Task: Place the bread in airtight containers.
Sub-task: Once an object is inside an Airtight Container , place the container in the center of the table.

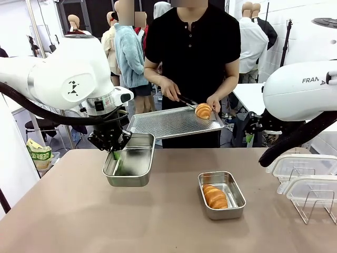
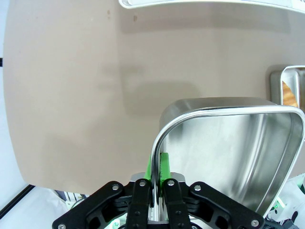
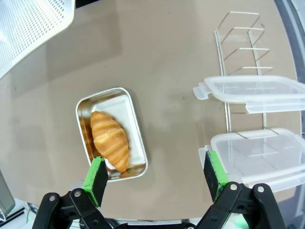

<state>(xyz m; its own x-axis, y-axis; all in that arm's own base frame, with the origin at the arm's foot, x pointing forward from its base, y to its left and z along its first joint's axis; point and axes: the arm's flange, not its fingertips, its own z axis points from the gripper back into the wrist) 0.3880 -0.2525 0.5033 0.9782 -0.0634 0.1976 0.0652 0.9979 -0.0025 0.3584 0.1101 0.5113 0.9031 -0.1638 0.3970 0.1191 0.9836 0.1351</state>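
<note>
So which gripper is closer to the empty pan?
Left. The left gripper is shut on the empty pan's rim; the right gripper hangs open farther off, near the filled pan.

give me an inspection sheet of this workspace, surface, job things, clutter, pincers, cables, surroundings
surface: brown table, no spills seen
job's things: empty container tilted, looks raised off the table; second container flat with one roll inside; another roll in the person's tongs over the perforated tray; two clear lids on the wire rack
clutter: nothing seen
grippers: left pincer shut on the empty container's rim; right pincer open above the second container, holding nothing
cables: black cables run along the arms, off the table
surroundings: person in a black shirt at the far side; printed bag beyond the table's left edge
</note>
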